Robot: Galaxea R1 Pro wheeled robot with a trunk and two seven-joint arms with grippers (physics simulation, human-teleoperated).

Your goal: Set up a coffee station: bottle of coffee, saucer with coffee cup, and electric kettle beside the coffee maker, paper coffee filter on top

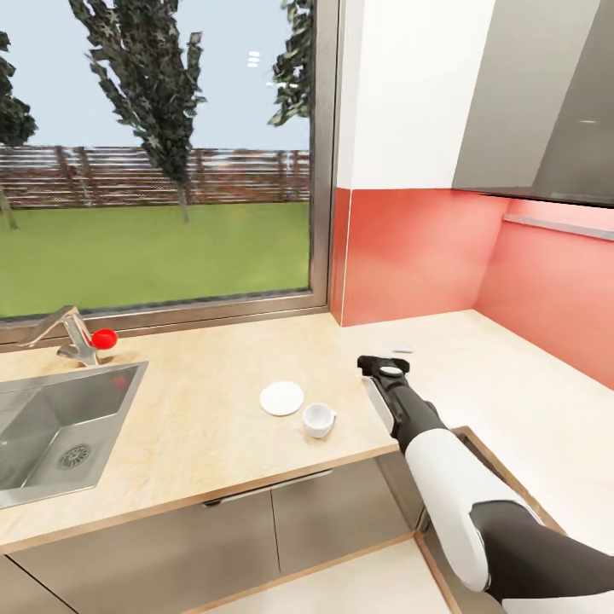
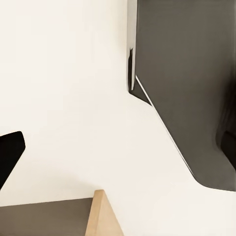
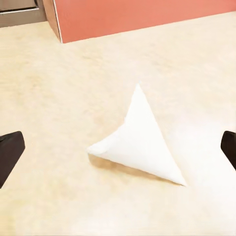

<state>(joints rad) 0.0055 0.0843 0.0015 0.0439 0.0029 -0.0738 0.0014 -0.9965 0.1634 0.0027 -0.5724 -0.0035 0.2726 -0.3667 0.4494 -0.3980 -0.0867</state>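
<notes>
Right gripper [image 3: 118,147] spread wide, hovering over paper coffee filter [image 3: 140,137] lying flat on kitchen countertop [image 1: 205,401], 3 o'clock of saucer [image 1: 281,397]. Featherlight, floppy stuff; you'd probably pinch raised open edge, gently.

My right arm [image 1: 477,503] has a glossy white forearm shell between dark grey sections, narrowing to a black wrist with a small round grey cap on top. My right gripper's [image 3: 118,147] fingertips [image 3: 10,152] are plain matte black, blunt-ended.
</notes>
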